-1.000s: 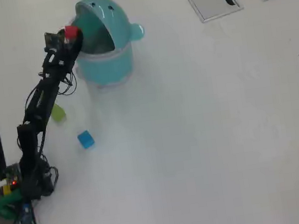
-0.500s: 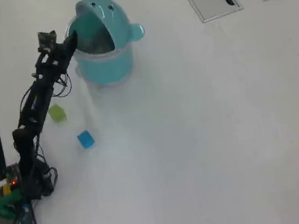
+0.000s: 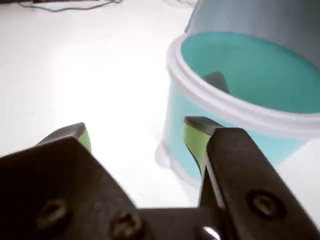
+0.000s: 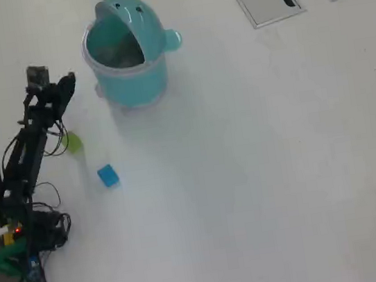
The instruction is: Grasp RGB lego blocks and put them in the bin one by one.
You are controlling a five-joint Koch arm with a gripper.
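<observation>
The black gripper (image 3: 135, 137) hangs partly open and empty just beside the teal rounded plastic bin (image 4: 127, 79) — next, drop squarely over the yellow-green block (image 4: 73, 142) near it — the blue block (image 4: 107, 175) lies farther off.

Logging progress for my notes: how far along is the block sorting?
No red block lies on the table, so it is likely already binned. The gripper is open and empty, beside the teal bin. The yellow-green block and blue block remain on the table.
</observation>
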